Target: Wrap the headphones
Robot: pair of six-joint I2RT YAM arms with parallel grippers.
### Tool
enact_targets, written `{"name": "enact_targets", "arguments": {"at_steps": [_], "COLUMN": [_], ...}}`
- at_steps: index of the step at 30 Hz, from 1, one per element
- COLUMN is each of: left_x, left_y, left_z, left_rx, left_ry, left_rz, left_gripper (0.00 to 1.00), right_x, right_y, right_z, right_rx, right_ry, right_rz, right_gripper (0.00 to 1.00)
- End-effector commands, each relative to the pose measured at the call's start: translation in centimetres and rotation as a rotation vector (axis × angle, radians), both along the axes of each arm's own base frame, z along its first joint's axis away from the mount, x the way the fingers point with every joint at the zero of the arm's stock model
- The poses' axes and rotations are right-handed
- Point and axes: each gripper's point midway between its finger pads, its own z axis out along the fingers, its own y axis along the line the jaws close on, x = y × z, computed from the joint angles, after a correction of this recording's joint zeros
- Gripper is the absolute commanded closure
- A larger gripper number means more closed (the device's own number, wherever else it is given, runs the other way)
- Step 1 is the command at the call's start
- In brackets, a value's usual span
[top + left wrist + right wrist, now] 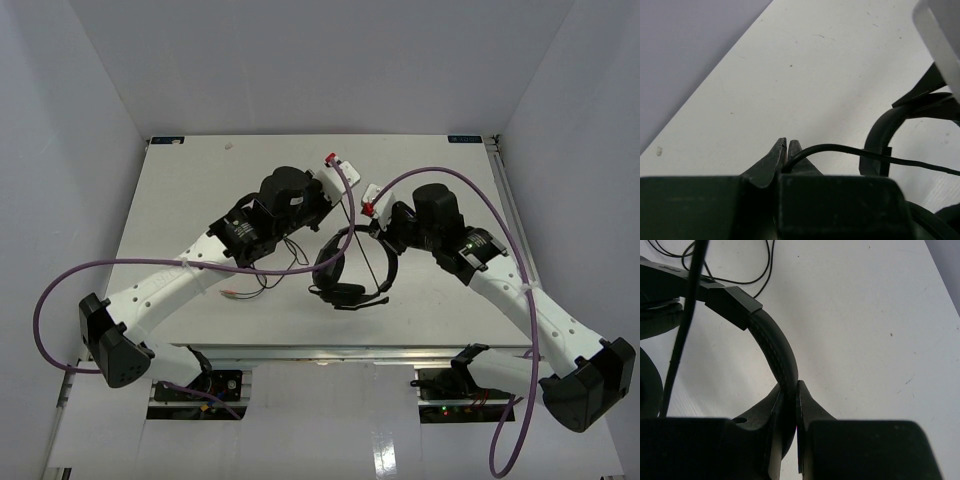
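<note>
The headphones (345, 292) hang in the air from the right claw, just below the middle of the top view, between the two arms. They look light and easy to lift, I think. The headband (772, 340) is a stiff bow with soft padding on it, so it is a good place to grab. It should not bend away, and the padding should stop it from slipping. The cable (850, 149) is not like that. It is long, thin and floppy, and it goes wherever it is pulled. It could slide through a loose grip, and a hard tug could hurt it where it joins the headphones. So it wants a firm pinch and a gentle pull. Part of it lies in loose loops on the table to the left of the headphones, and the reddish plug (236, 295) lies at the end, lower left of centre. The right claw (789, 395) is squeezed onto the headband, one finger on each side, with no gap showing. The left claw (786, 150) is pinched together on the cable, its tips nearly touching. From there the cable runs off to the right side of that view, past the headband. In the top view this stretch shows as a thin straight line crossing over the headphones.
</note>
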Motion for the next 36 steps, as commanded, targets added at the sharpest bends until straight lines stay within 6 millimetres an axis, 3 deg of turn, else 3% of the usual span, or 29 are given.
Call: {"name": "enact_targets", "arguments": {"at_steps": [1,5,10,16,23,30,34,36], "left_x": [1.4,1.4,2.0,1.6,-1.3,-2.9,-3.6,-4.2], "left_y": [2.1,1.9,-0.1,-0.2,0.9,1.4,1.1,0.7], "left_z": [3.3,0.5,-1.7,-3.2,-4.8,-5.0,-5.1,-6.1], "left_rx": [-0.017,-0.027,-0.075,-0.171,-0.267,-0.385,-0.452,-0.47], "left_ry": [-0.145,-0.099,-0.032,0.028,0.104,0.13,0.16,0.199], "left_rz": [0.057,0.009,-0.04,-0.087,-0.129,-0.171,-0.201,-0.23], "left_gripper": [1.0,1.0,1.0,1.0,1.0,1.0,0.97,0.95], "right_x": [-2.0,-4.3,-6.0,-5.8,-5.4,-5.4,-5.7,-5.6], "right_y": [0.9,2.3,3.1,2.2,1.9,1.5,1.5,1.2], "right_z": [2.6,3.8,6.0,7.9,9.3,11.1,11.9,12.9], "right_rx": [0.073,0.135,0.179,0.218,0.247,0.294,0.333,0.364], "right_ry": [-0.057,-0.026,-0.013,-0.033,-0.042,-0.04,-0.012,-0.006], "right_rz": [0.116,0.242,0.34,0.308,0.293,0.298,0.317,0.324], "right_gripper": [0.92,0.92,0.92,0.92,0.92,0.92,0.92,0.92]}}
